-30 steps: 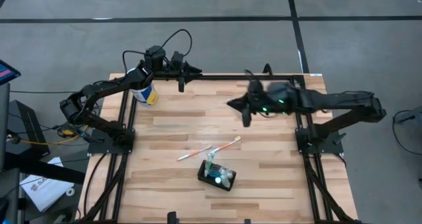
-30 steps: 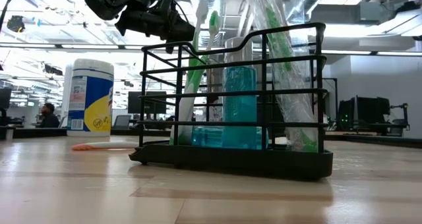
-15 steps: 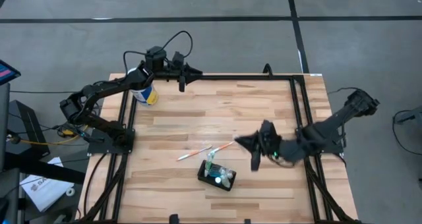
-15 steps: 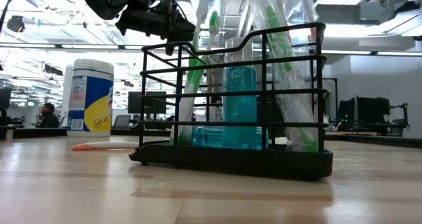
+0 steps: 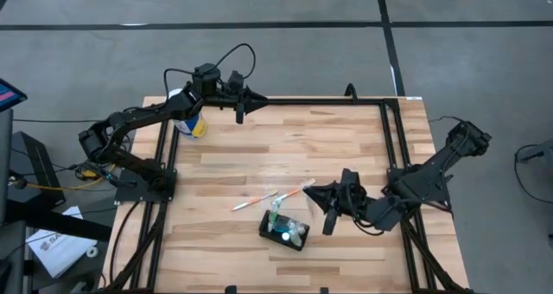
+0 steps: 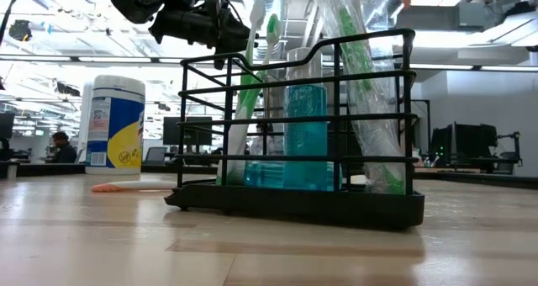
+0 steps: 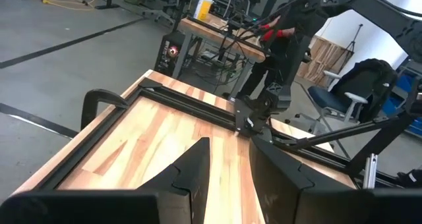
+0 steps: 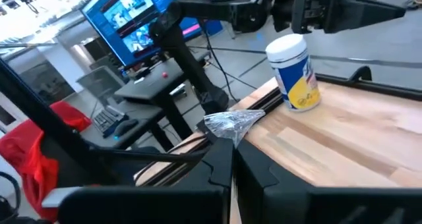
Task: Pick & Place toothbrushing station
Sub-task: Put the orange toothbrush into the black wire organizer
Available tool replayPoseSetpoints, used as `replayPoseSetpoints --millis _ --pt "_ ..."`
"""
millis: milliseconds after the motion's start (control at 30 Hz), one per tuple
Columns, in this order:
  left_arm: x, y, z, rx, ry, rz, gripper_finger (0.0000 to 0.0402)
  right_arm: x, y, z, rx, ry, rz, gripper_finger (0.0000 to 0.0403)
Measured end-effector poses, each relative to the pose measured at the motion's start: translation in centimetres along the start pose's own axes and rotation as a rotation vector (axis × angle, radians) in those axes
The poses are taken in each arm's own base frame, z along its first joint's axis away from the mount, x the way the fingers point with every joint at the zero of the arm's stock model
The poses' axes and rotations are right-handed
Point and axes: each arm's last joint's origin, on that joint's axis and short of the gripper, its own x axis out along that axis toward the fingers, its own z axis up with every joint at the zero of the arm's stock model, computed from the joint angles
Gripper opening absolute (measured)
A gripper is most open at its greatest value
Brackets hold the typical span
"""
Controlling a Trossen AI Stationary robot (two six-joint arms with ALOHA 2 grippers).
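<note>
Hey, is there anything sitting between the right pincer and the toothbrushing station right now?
Nothing visible. In the high view the right pincer, shut, sits just right of the toothbrushing station, with only bare table between them. An orange and white toothbrush lies just beyond that gap, toward the table's far side.

Canister (image 5: pixel 187 121): white lid, blue-yellow label, upright at the table's far left corner.
Loose toothbrushes: two orange and white ones, lying flat mid-table, near each other.
Table (image 5: pixel 259 156): light wood planks, black frame.
Monitor (image 8: pixel 135 16): lit, beyond the table.
</note>
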Motion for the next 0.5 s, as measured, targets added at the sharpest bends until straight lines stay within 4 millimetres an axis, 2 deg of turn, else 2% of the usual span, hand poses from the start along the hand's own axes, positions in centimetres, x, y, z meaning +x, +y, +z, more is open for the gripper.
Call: replayPoseSetpoints --millis 100,500 --pt "0.0 0.0 0.0 -0.009 0.000 0.000 0.0101 0.0 0.1 0.0 -0.001 -0.001 0.006 0.0000" --pt "0.2 -0.3 -0.1 -0.021 0.008 -0.008 0.0101 1.7 1.2 -2.3 0.025 0.007 0.041 0.0000"
